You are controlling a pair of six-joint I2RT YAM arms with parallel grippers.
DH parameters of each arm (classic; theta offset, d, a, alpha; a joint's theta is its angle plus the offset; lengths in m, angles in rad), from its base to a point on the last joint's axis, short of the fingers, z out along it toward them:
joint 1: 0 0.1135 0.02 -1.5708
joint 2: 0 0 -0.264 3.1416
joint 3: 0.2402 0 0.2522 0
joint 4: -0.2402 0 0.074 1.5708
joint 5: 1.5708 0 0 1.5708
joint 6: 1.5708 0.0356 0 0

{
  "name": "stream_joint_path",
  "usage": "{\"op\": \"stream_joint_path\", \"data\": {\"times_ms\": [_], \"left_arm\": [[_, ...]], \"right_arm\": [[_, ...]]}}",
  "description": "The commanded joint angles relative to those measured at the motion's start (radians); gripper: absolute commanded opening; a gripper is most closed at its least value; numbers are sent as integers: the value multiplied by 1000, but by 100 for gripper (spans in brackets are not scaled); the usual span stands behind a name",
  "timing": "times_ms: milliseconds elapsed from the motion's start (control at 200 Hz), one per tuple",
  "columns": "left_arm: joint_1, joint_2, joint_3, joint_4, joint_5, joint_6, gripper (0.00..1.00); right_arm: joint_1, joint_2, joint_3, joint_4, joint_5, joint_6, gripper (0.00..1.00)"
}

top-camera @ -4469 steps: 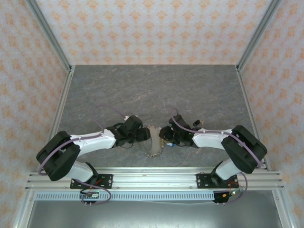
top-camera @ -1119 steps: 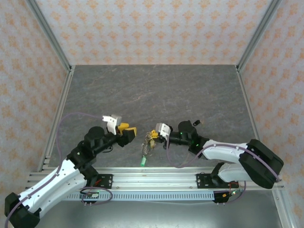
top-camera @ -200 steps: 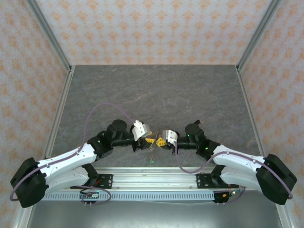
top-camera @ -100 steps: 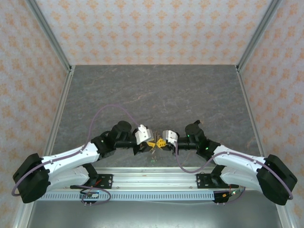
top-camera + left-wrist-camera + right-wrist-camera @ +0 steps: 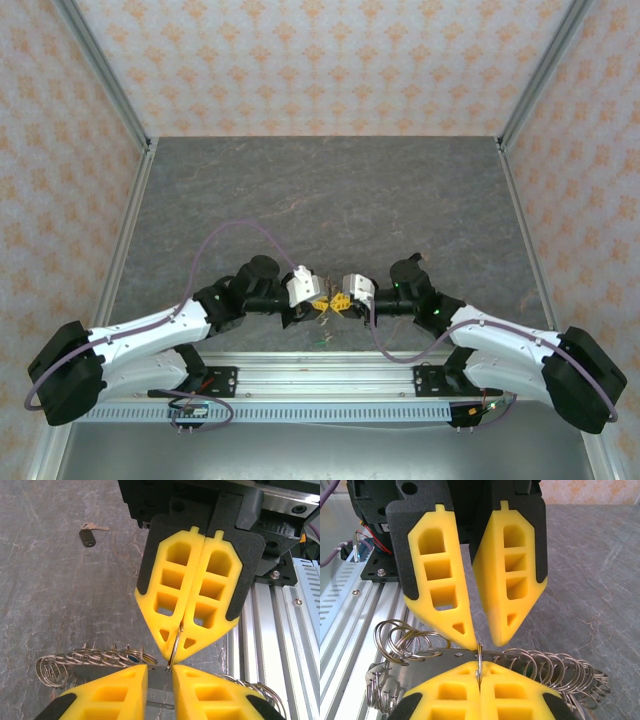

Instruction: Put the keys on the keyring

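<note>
Left wrist view: the right gripper (image 5: 176, 652), at frame centre, is pinching a thin wire loop of the keyring (image 5: 75, 661) between pressed-together fingers. The left gripper (image 5: 160, 670), at the bottom edge, is straddling that loop with its fingers narrowly apart. A dark key (image 5: 87, 536) is lying loose at upper left. The ring is apparently being steadied, and the left gripper needs a centred pinch next.

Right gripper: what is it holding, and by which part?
A thin ring of the keyring, pinched edge-on in the fingertips of the right gripper; the left gripper straddles it, not clamped.
</note>
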Motion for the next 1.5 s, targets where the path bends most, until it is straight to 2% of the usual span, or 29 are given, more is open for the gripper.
{"op": "stream_joint_path", "data": {"times_ms": [0, 260, 300, 450, 641, 871, 1051, 1286, 1496], "left_arm": [[-15, 22, 25, -17, -2, 23, 20], [-31, 48, 51, -42, -4, 43, 20], [-33, 53, 53, -46, -1, 50, 16], [-35, 69, 71, -70, 13, 57, 12], [-42, 68, 63, -44, -15, 55, 0], [-44, 8, 3, 32, -93, 24, 0], [-43, -64, -69, 108, -126, -12, 0], [-43, -98, -96, 116, -123, -35, 0], [-44, -98, -104, 136, -121, -43, 0]], "right_arm": [[1, 15, 35, -74, -36, 3, 0], [1, 25, 74, -145, -39, -11, 1], [1, 27, 76, -146, -39, -10, 1], [1, 40, 95, -162, -40, -8, 2], [1, 57, 110, -185, -45, -8, 5], [2, 25, 83, -200, 34, -14, 15], [1, -5, 41, -152, 79, -10, 16], [1, -19, 11, -24, 24, 31, 17], [2, -23, -13, 48, 25, 28, 19]]}}
